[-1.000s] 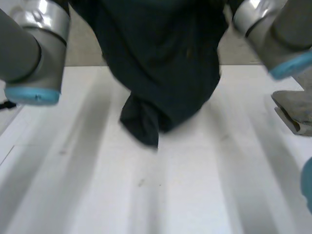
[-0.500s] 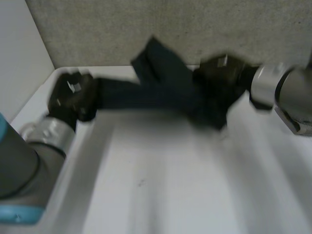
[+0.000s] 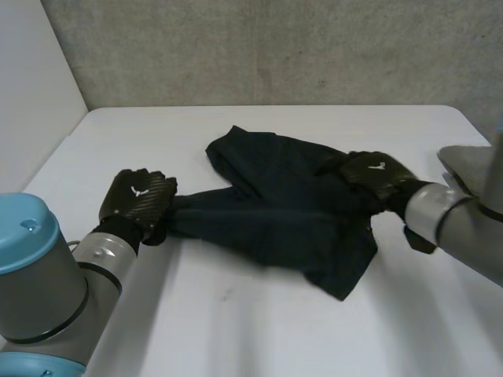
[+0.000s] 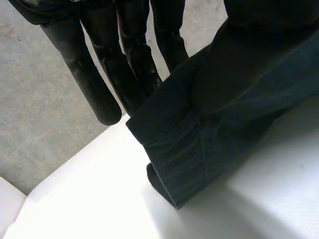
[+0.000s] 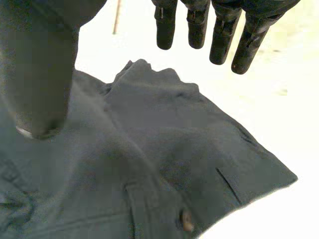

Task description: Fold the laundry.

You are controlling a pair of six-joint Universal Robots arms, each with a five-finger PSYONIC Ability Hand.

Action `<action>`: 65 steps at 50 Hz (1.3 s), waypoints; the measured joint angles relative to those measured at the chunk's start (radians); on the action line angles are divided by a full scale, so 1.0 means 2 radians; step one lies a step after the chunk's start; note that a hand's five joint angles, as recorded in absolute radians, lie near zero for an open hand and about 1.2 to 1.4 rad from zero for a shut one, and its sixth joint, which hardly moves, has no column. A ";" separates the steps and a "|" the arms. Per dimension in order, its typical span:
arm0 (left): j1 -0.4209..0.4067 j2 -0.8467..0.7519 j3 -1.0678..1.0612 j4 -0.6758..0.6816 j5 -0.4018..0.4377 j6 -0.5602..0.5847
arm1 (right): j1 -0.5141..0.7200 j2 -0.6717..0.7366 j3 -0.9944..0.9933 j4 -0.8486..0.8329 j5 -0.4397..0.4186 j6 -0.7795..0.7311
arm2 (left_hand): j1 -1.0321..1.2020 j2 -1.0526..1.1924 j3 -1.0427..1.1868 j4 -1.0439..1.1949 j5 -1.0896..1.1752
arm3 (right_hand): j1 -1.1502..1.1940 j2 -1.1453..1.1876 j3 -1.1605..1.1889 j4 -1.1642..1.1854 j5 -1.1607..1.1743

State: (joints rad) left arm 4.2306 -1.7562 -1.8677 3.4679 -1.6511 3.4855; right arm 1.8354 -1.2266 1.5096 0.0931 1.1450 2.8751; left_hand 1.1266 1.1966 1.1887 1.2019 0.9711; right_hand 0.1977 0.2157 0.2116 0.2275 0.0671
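From above, the shirt (image 3: 275, 212) lies rumpled on the table (image 3: 236, 338), between the two hands. The left hand (image 3: 137, 198) is closed over the end of one sleeve, which runs taut from it towards the right hand (image 3: 376, 173) moving open above the shirt's far side. I'd guess that the sleeve is being drawn out sideways to spread the shirt flat before any fold. From the left wrist, the fingers (image 4: 134, 69) are fairly straight, and the sleeve looks pinched against them from the thumb side. Its cuff (image 4: 179, 164) hangs free just past the fingertips, above the table. From the right wrist, the fingers (image 5: 219, 35) are straight and apart, with the thumb (image 5: 40, 74) held wide. They grip nothing, and the shirt lies creased under the palm, a button (image 5: 187, 220) showing. That hand seems placed to steady or smooth the cloth rather than lift it.
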 measured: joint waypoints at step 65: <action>0.026 0.026 -0.005 -0.011 0.002 -0.009 | 0.082 0.115 0.030 -0.157 0.085 0.027 | 0.000 0.000 0.000 0.000 0.000 | 0.371 0.474 0.485 0.480 0.445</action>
State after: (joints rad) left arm 4.2820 -1.7042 -1.8775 3.4464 -1.6463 3.4667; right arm 2.0000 -0.9960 1.5686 -0.2212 1.3157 2.9297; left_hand 1.1266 1.1966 1.1886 1.2020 0.9710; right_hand 0.9402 1.1643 1.1811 1.1882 0.9565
